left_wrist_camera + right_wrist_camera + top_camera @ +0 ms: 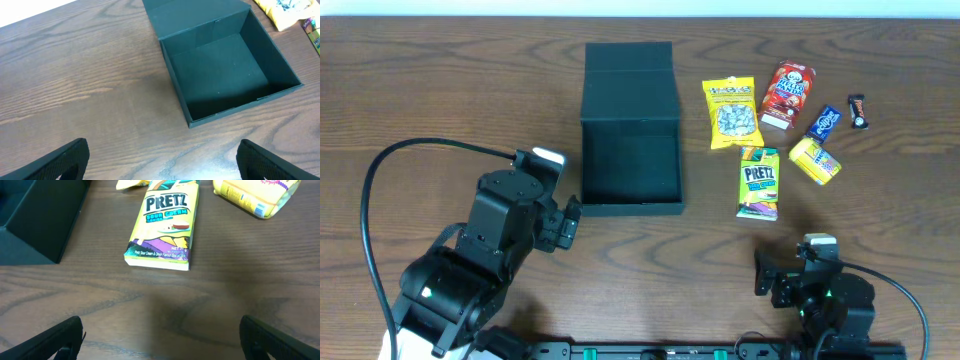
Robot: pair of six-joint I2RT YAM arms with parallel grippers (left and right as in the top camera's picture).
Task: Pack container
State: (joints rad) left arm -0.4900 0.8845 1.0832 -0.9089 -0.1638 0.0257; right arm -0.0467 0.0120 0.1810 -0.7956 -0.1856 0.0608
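Matte dark green cardboard: the container stands open on the wood-grain surface, a little left of centre in the overhead view. Its flat lid is folded back toward 12 o'clock.

At the container's 7 o'clock, near its front-left corner but apart from it, is my left pincer. Its fingers are spread wide and grip nothing, and its camera looks straight into the dark interior of the box.

At 3 o'clock of the container the snacks lie loose on the surface. A yellow seed packet is nearest, with a red box just beside it. Farther out come a small blue packet and a small dark bar. A yellow pouch lies just below the blue packet. The Pretz box, sour cream flavour, lies flat with its label up, at about 4 o'clock of the container and well apart from its wall.

My right pincer sits at 6 o'clock of the Pretz box, clear of it. Its fingers are parted wide over bare wood, holding nothing.
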